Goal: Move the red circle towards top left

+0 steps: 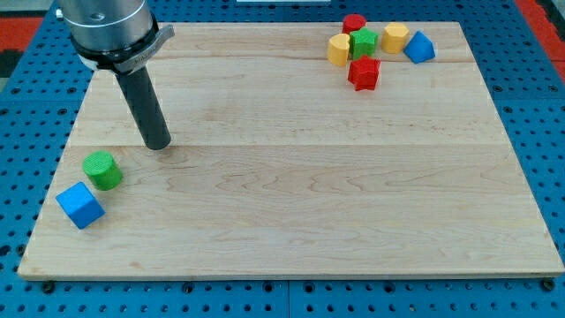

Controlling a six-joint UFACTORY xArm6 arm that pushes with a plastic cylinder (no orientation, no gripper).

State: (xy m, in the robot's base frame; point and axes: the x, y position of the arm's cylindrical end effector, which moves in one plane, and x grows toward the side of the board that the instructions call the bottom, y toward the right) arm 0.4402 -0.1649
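Note:
The red circle (355, 23) is a short red cylinder at the view's top right, at the board's top edge, touching a green star-shaped block (363, 41). My tip (158, 144) rests on the board at the view's left, far from the red circle. It stands just above and to the right of a green cylinder (103, 170). The rod rises toward the arm's grey collar (110, 31) at the view's top left.
Around the red circle sit a yellow block (338, 49), a yellow cylinder (395, 37), a blue block (419, 47) and a red star-shaped block (364, 73). A blue cube (80, 205) lies at the bottom left. The wooden board (291, 177) sits on a blue pegboard.

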